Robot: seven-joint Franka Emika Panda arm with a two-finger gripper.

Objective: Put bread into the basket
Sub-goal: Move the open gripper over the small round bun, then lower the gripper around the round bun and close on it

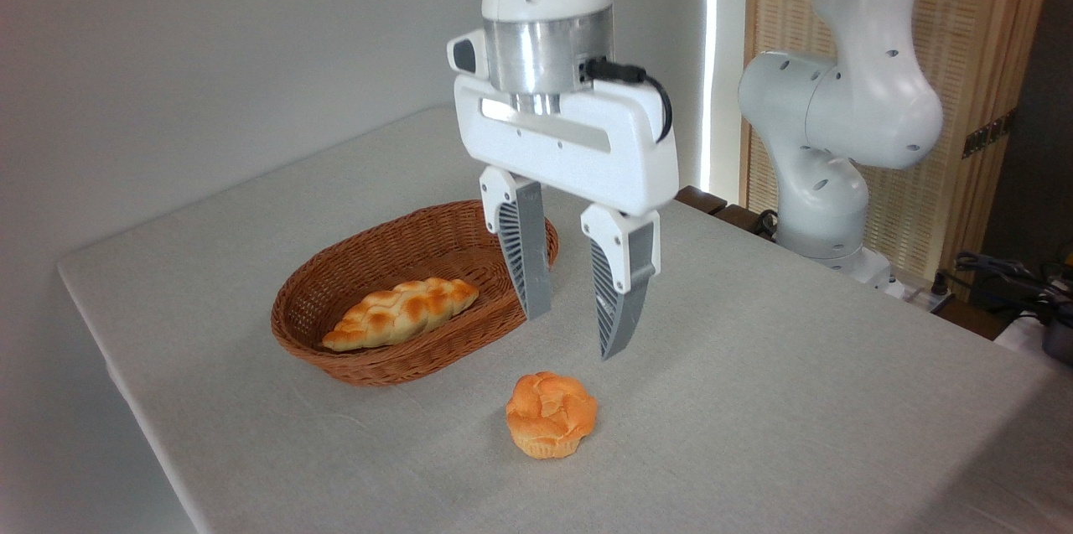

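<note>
No readable writing or brand marks on the arm point(838, 106) or anything else. The arm reaches in from upper right w/ wrist pointing straight down, gripper point(573, 337) hanging above the table point(754, 400), jaws apart & empty, fingertips above and just behind the bread point(551, 414). Bread sits upright on the table, just in front-right of the basket point(335, 282), not touching; basket holds a braided loaf point(401, 313).

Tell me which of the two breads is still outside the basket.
The round muffin-shaped bun, sitting on the table; the braided loaf lies inside the wicker basket.
</note>
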